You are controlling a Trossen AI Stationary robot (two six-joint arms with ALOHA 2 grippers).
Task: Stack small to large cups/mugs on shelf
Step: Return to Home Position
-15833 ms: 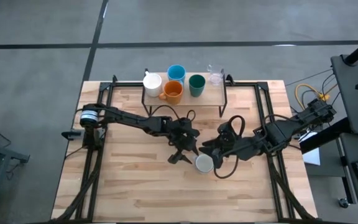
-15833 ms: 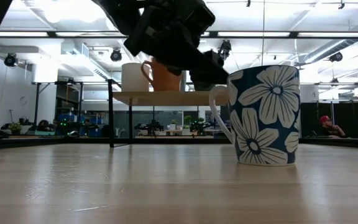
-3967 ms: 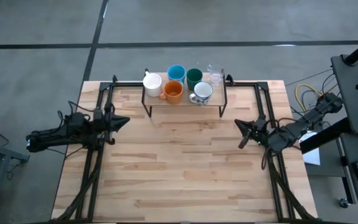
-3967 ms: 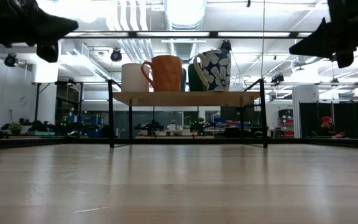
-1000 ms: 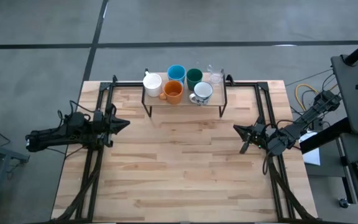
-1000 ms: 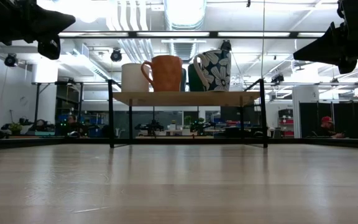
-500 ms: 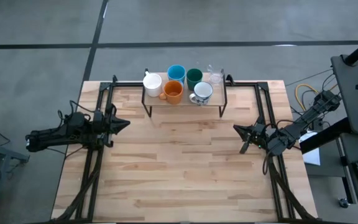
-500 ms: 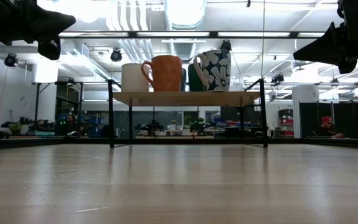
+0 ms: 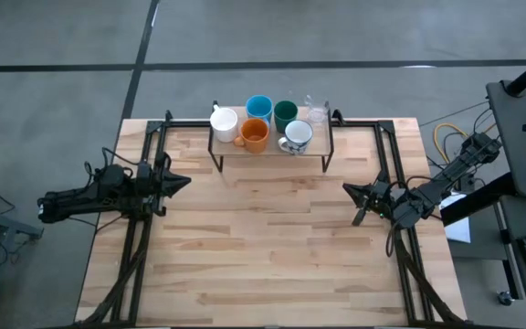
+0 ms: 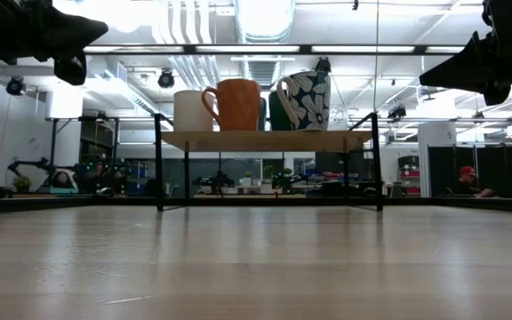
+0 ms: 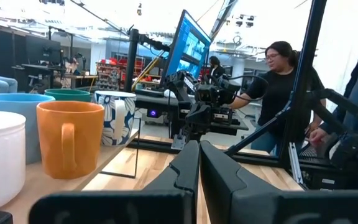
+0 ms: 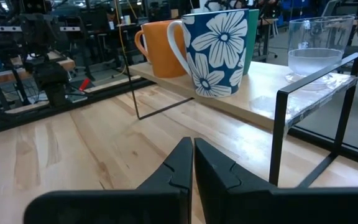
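Near half of the worktop (image 9: 263,265): bare planks, no cup on it.

Mid-depth, at the edges: left pincer (image 9: 184,180) near the left side rail, right pincer (image 9: 347,190) near the right one. Both point inward, well apart from each other & from the shelf. Wrist views show each w/ fingers pressed together & nothing btwn them, i.e. clenched, empty.

Far edge, centre: shelf (image 9: 272,152) w/ all six pieces on it, upright.
- Front row: white mug (image 9: 224,120), orange mug (image 9: 255,134) just beside it, then the blue-and-white flower mug (image 9: 298,136).
- Back row: light blue mug (image 9: 259,107), dark green cup (image 9: 287,112), clear glass (image 9: 316,113) at the right end by the shelf's black frame.

Step in hand, as I read it: placing is done & the arms are being parked at home. Task looks approx complete. Whether sizes run small to large I can't judge from these views.

Next move calls for little: settle both arms at the sides, w/ the pincers kept clear of the shelf legs so nothing gets nudged.

Beyond the worktop: lab room, a person (image 11: 278,87) standing by a monitor (image 11: 188,43).

Writing: none legible. No brand on any mug, only the flower print; the monitor's screen is too small to read.
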